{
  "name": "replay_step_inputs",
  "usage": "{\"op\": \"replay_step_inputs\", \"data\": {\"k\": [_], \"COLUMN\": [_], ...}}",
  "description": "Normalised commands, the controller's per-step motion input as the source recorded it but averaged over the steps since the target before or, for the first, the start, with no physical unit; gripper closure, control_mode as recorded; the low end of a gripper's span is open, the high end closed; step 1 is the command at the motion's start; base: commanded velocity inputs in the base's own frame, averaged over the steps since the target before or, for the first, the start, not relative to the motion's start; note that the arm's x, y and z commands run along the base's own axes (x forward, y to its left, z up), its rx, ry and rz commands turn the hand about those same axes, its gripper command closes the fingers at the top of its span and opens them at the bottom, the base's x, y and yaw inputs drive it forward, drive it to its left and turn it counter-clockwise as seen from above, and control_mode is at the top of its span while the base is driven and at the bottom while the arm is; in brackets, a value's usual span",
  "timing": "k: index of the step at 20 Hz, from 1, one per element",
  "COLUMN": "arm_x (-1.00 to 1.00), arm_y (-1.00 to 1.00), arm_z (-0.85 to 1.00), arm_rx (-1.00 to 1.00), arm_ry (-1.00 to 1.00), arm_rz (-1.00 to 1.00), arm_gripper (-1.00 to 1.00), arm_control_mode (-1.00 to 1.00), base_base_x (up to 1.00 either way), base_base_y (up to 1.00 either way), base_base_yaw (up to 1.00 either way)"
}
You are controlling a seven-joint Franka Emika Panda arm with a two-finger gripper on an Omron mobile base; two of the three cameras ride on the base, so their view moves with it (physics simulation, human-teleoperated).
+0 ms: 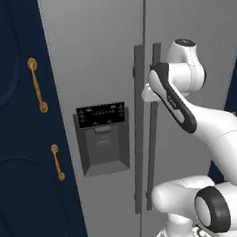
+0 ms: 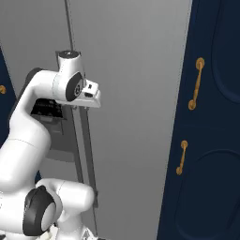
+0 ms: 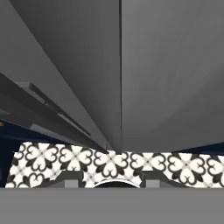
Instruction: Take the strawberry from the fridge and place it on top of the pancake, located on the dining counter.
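The tall grey two-door fridge (image 1: 101, 56) stands shut right in front of the hand, its two doors meeting at a thin vertical seam (image 3: 120, 74) that runs straight up the hand view from just above the fingertips. The two long dark vertical bar handles (image 1: 139, 129) hang on either side of that seam; in the left base view the white arm's wrist sits level with their upper part and just beside them, but whether it touches either bar cannot be told. The two-finger gripper (image 3: 114, 183) points down along the door face, with only the dark stubs of its fingers (image 3: 72, 178) visible at the bottom of the hand view, so whether the jaws are spread or pressed together cannot be told; nothing is seen between them. Beyond the fingertips lies a floor of white tiles with a black floral pattern (image 3: 52, 164). To the hand's left on the left door is the black-panelled water dispenser recess (image 1: 103, 137). Farther out on both sides stand navy cabinets (image 2: 211, 140) with gold bar handles (image 2: 196, 83), one bank left of the fridge and one right.
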Motion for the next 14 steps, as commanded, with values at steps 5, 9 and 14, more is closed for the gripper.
{"op": "replay_step_inputs", "data": {"k": [5, 9, 14], "arm_x": [0.00, 0.00, 0.00], "arm_y": [0.00, 0.00, 0.00], "arm_z": [0.00, 0.00, 0.00], "arm_rx": [0.00, 0.00, 0.00], "arm_ry": [0.00, 0.00, 0.00], "arm_rz": [0.00, 0.00, 0.00], "arm_gripper": [-1.00, -1.00, -1.00], "arm_control_mode": [1.00, 1.00, 1.00], "base_base_x": [-0.17, -0.36, -0.05], "base_base_y": [0.12, 0.56, 0.46], "base_base_yaw": [-0.03, -0.14, -0.01]}}
